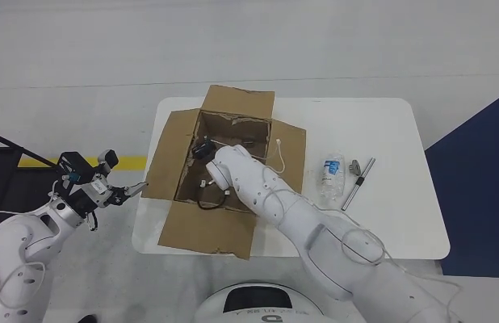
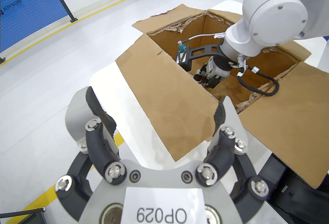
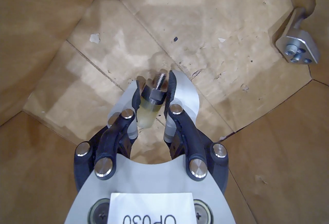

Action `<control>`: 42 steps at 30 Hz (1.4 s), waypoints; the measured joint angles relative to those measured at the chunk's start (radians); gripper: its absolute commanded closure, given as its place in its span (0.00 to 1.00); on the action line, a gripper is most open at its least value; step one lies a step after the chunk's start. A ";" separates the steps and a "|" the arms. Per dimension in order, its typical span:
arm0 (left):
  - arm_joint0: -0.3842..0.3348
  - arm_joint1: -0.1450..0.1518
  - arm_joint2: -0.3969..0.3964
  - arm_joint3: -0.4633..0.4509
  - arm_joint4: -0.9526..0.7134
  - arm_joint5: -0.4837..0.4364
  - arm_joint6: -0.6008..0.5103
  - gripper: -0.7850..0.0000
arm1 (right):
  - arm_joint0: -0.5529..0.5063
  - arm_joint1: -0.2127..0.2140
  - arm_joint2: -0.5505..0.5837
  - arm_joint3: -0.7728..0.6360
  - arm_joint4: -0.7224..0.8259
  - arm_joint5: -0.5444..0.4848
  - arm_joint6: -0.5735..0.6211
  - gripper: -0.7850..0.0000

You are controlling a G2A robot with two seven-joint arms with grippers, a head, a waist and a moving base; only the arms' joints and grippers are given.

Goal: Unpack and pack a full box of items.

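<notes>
Unpacking partly done: bottle (image 1: 332,178) and rod (image 1: 356,184) lie on the table (image 1: 395,226), right of the central box (image 1: 233,101). Inside it, the right gripper (image 3: 155,81) clamps a threaded part (image 3: 149,109); a bracket (image 3: 298,47) lies nearby, not yet removed. The left gripper (image 2: 156,99), lower left, gapes empty.

The box (image 1: 237,101) sits on the desk (image 1: 395,218) toward 9 o'clock, a bottle (image 1: 332,178) and rod (image 1: 357,185) lying at its 3 o'clock, a bracket (image 3: 298,45) and the right claw (image 3: 154,83) gripping a stud (image 3: 151,104) inside it, the left claw (image 2: 158,96) off the desk at 9 o'clock.
</notes>
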 measured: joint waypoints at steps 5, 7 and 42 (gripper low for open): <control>0.000 0.000 0.000 0.000 0.000 0.000 0.000 0.00 | 0.000 0.002 0.012 -0.046 -0.025 0.059 -0.018 1.00; 0.000 0.000 0.000 0.000 0.000 0.000 0.000 0.00 | -0.009 0.011 0.021 -0.085 -0.045 0.083 -0.021 1.00; 0.000 0.000 0.000 0.000 0.000 0.000 0.000 0.00 | -1.318 0.314 0.983 -1.781 -0.252 0.153 -0.340 1.00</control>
